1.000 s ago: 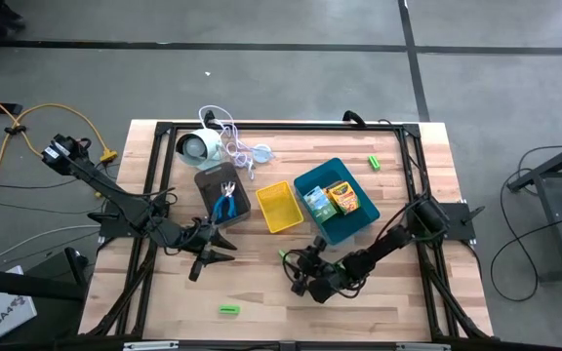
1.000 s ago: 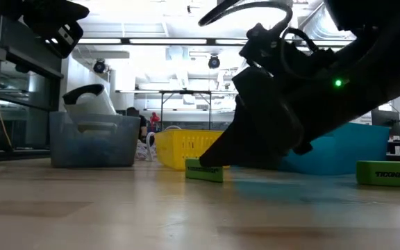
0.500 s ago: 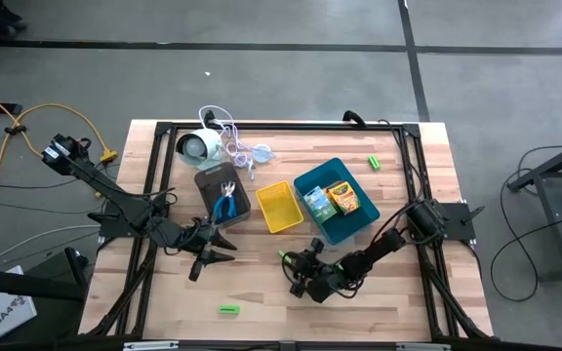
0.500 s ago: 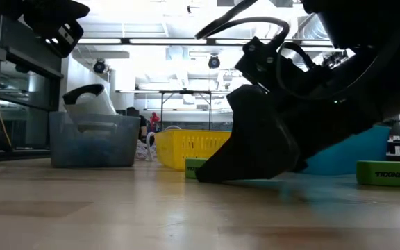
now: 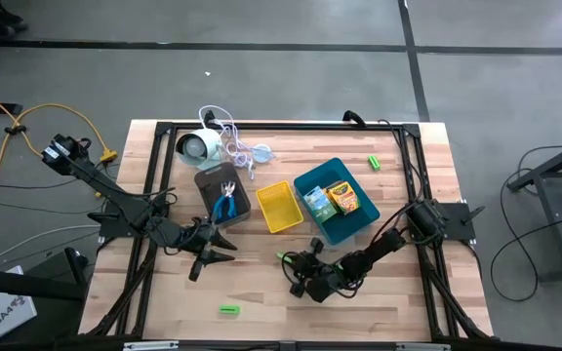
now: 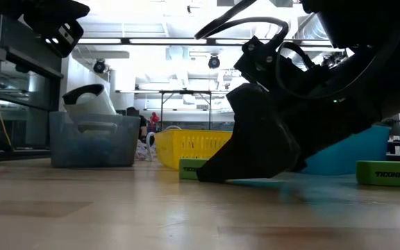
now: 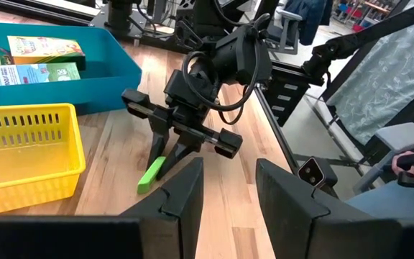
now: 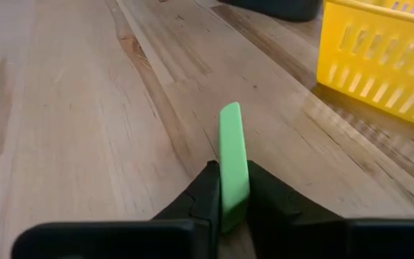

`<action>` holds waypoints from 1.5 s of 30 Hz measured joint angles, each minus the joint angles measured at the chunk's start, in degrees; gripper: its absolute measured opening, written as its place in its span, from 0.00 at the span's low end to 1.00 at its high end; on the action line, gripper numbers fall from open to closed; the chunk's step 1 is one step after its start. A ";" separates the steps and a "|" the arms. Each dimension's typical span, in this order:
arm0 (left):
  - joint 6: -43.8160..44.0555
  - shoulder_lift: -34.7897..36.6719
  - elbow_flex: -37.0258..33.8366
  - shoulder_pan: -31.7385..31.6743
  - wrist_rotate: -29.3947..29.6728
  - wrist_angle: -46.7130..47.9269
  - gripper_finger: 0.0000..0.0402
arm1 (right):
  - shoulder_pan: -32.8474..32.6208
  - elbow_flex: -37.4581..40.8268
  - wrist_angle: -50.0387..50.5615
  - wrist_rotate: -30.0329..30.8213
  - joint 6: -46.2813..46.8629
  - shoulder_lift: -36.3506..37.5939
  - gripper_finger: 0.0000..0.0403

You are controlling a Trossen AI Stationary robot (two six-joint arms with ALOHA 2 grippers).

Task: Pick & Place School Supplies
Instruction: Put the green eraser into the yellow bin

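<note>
1. Our right end effector [image 8: 230,193] clamps the green block [image 8: 233,162] on the table [image 8: 85,129], beside the yellow tray [image 8: 379,54].
2. Gripped at one end, it may pivot or slip when lifted.
3. Our left end effector [image 7: 225,188] waits nearby, fingers apart.

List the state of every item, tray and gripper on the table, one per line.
right gripper: down at the table, shut on green block.
green block: between the jaws, lying on the wood.
left gripper: open, empty, above the table.
blue tray: holds two printed boxes.
yellow tray: empty.
grey tray: holds blue-handled pliers.
</note>
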State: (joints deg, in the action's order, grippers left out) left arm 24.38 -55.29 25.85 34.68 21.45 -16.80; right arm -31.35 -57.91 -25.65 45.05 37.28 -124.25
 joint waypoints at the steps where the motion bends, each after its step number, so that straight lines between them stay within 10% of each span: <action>1: 0.00 0.00 0.00 0.00 0.00 0.00 0.31 | 0.00 0.00 0.00 -0.01 0.00 0.00 0.11; 21: 0.00 0.00 0.00 0.00 0.00 0.02 0.31 | 0.83 -0.92 -5.95 -1.85 -14.93 7.36 0.09; 45: -0.02 0.00 0.00 0.00 0.00 -0.11 0.31 | 19.72 -1.01 9.11 -8.10 -10.06 12.83 0.09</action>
State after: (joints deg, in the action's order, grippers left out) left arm 24.36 -55.29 25.85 34.68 21.45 -16.91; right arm -11.63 -58.92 -16.54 36.95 27.22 -111.42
